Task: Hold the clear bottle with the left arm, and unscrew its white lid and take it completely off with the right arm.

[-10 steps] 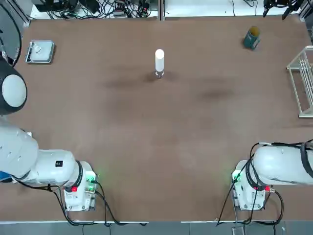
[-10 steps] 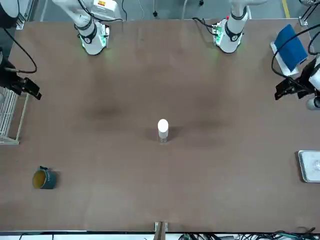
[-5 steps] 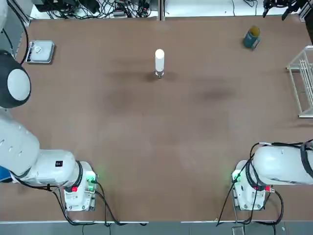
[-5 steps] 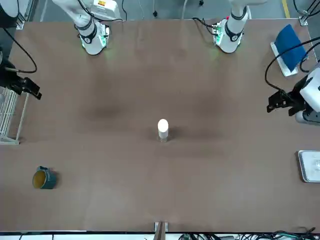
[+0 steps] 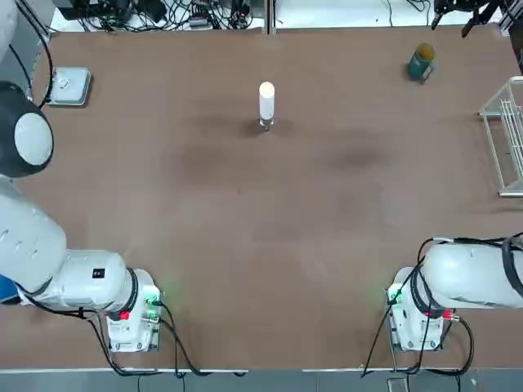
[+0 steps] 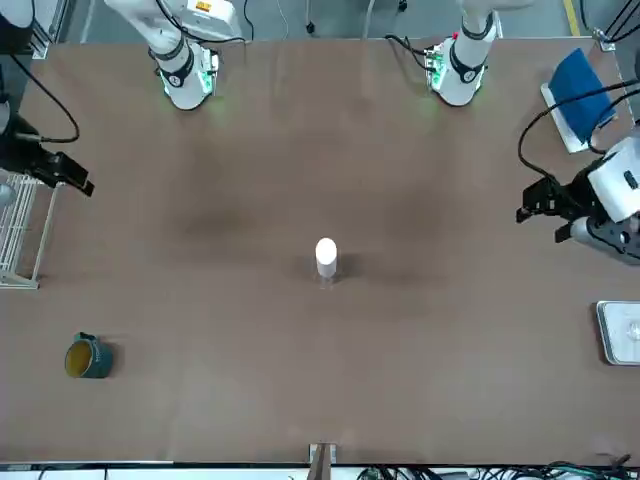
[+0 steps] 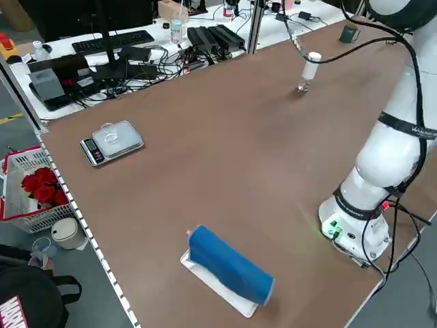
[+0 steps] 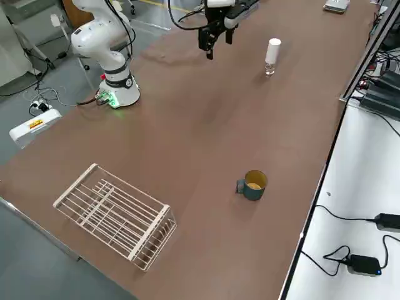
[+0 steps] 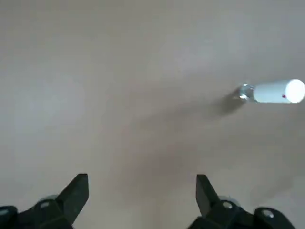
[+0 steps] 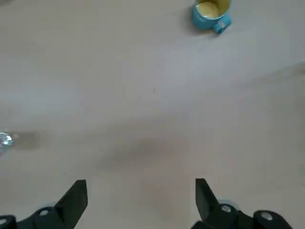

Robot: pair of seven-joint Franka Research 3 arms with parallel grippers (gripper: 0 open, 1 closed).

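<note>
Top view: brown table, arm bases at the near edge.

Clear bottle: upright near the far middle of the table, on its own, touched by neither gripper.

White lid: seated on the bottle's top, not removed.

Left gripper: raised over the table's left side, well apart from the bottle. Jaws spread wide with nothing between them; its wrist view shows the capped bottle off to one side beyond the fingertips.

Right gripper: at the table's right edge, beside a white wire rack. Jaws spread wide, empty; its wrist view shows the teal mug ahead.

Teal mug: far right corner, yellowish inside.

Small scale: far left corner, metal platform.

Blue roll: lying on a white sheet near the left edge, close to the left arm's base.

Cables and power strips: beyond the far edge.
</note>
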